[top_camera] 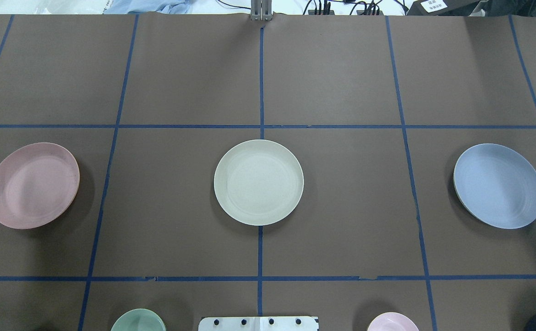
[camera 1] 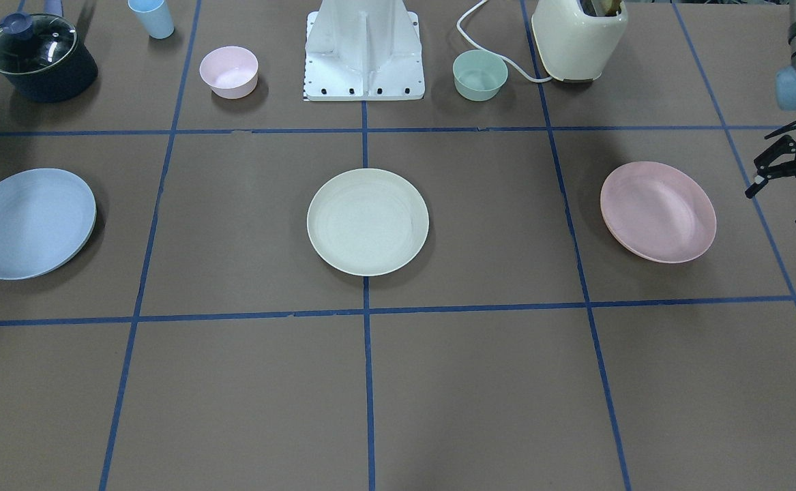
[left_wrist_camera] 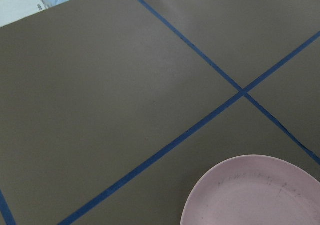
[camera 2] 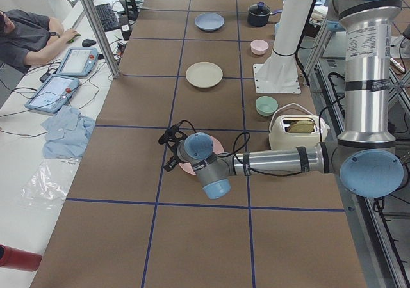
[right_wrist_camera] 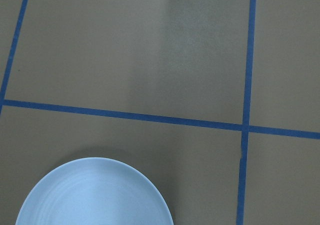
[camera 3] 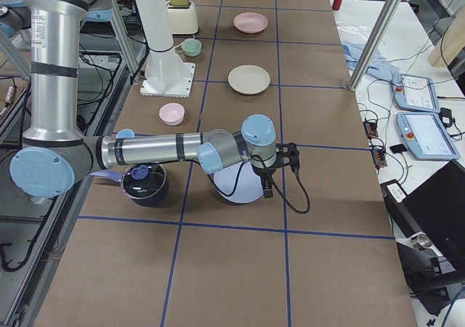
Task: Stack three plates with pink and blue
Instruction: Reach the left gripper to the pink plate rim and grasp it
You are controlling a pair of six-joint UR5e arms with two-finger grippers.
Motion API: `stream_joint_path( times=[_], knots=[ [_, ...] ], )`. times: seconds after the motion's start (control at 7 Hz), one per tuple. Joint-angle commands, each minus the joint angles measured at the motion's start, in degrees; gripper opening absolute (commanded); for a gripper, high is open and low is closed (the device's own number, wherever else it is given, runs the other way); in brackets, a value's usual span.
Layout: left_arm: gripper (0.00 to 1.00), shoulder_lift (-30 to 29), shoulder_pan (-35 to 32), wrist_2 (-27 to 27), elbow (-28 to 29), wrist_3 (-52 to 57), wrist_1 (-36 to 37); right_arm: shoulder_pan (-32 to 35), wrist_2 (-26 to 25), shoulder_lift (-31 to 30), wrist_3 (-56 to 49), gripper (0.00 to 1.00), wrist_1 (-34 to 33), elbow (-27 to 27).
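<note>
Three plates lie apart in a row on the brown table. The pale cream-green plate (camera 1: 367, 221) is in the middle, the pink plate (camera 1: 658, 211) is on the robot's left, and the light blue plate (camera 1: 28, 223) is on its right. My left gripper (camera 1: 776, 206) hovers open and empty just beyond the pink plate's outer edge. The left wrist view shows that plate's rim (left_wrist_camera: 260, 195). My right gripper (camera 3: 283, 168) hovers by the blue plate (camera 3: 236, 185). It shows only in the exterior right view, open and empty. The right wrist view shows the blue plate's rim (right_wrist_camera: 95, 195).
Along the robot's side stand a dark pot with a glass lid (camera 1: 39, 58), a light blue cup (camera 1: 152, 17), a small pink bowl (camera 1: 228, 71), the white robot base (camera 1: 363, 51), a mint bowl (camera 1: 479, 75) and a cream toaster (camera 1: 578, 37).
</note>
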Motion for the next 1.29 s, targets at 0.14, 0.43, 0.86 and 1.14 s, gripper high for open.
stream_joint_path(
  times=[0.14, 0.43, 0.86, 1.14],
  knots=[
    [1.00, 1.28, 13.49, 16.57, 0.20, -15.24, -3.98, -0.01, 0.00, -0.35, 0.00, 1.00, 0.01, 0.00],
    [0.83, 1.28, 16.60, 19.77, 2.39, -16.16, -4.07, -0.01, -0.17, -0.53, -0.08, 1.00, 0.01, 0.09],
    [0.50, 1.28, 18.27, 21.72, 3.45, -16.07, -3.98, -0.01, -0.17, -0.88, -0.08, 1.00, 0.09, 0.09],
    [0.24, 1.28, 18.80, 21.72, 3.81, -15.98, -4.07, -0.01, -0.17, -0.97, -0.17, 1.00, 0.09, 0.18]
  ],
)
